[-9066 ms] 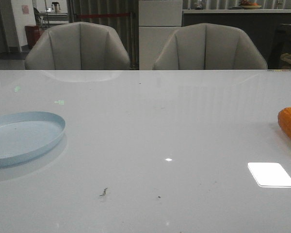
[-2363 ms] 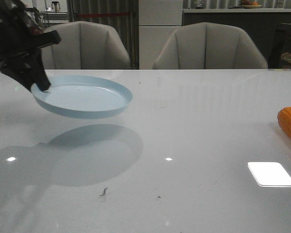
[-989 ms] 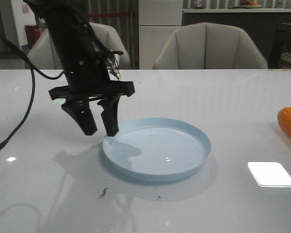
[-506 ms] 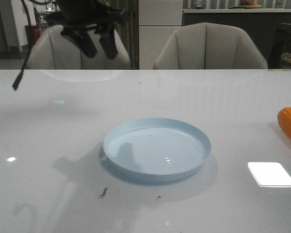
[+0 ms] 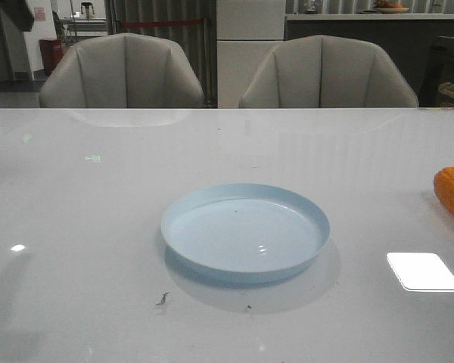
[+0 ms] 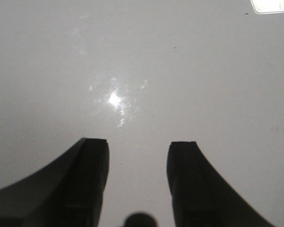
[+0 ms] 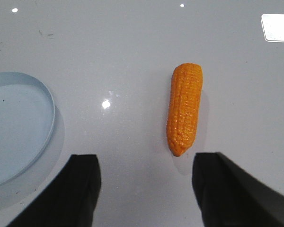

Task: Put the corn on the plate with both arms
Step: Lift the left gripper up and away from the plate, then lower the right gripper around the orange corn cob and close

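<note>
The pale blue plate (image 5: 246, 233) sits empty on the white table, near the middle of the front view. The orange corn (image 5: 453, 193) lies at the table's right edge, partly cut off in that view. In the right wrist view the corn (image 7: 184, 108) lies whole on the table, tapered end toward my right gripper (image 7: 146, 163), which is open and empty above it; the plate's rim (image 7: 49, 101) shows beside it. My left gripper (image 6: 138, 146) is open and empty over bare table. Only the left gripper shows in the front view.
Two grey chairs (image 5: 125, 72) (image 5: 327, 72) stand behind the table's far edge. A bright light reflection (image 5: 422, 271) lies on the table at front right. A small dark speck (image 5: 162, 299) lies in front of the plate.
The left arm carried the plate from the left to the table's middle, set it down, let go, then lifted away to the top-left corner of the front view. The corn has not moved.
</note>
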